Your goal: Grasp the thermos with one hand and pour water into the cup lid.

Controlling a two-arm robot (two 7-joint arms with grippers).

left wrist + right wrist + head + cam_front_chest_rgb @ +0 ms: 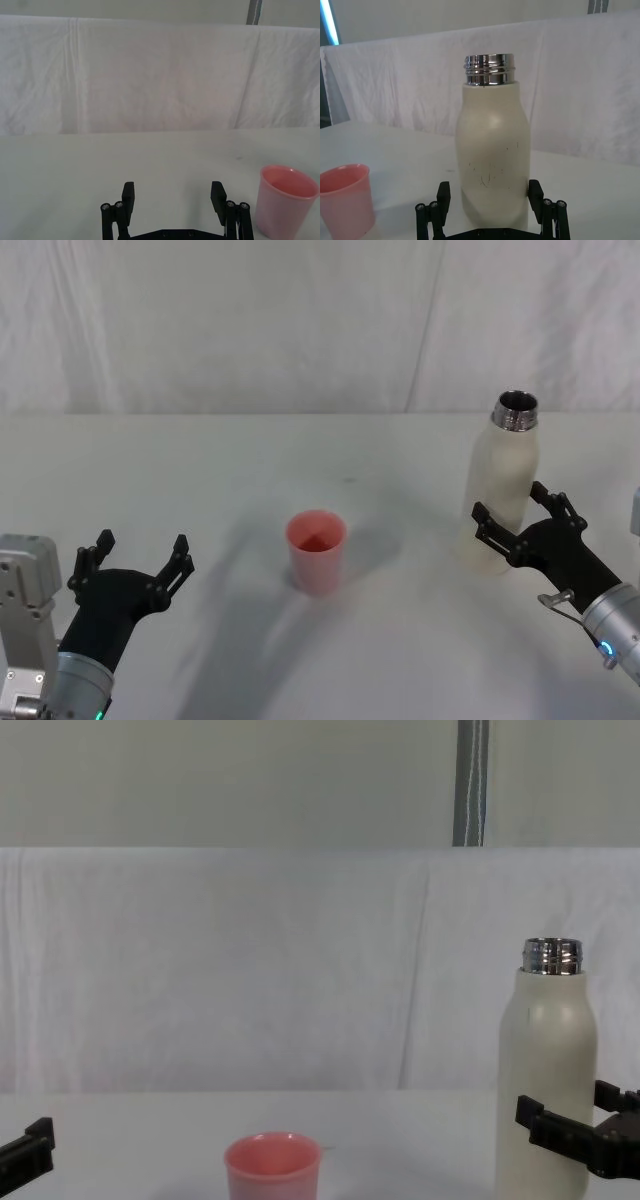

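Black-fingered right gripper (518,518) brackets the tall cream-white thermos with a threaded chrome neck (505,485) at the table's right side.

Its fingers (443,194) stand spread wide on either side of the bottle's lower body, one pad close against the wall, the other just beside it; whether either presses the surface cannot be told. The thermos stands upright and uncapped on the white table (250,470). Well apart to its left, near the table's middle, the small pink plastic cup lid (317,551) sits upright, mouth up. Farther left, the left gripper (138,560) rests low by the near edge, fingers splayed around nothing.
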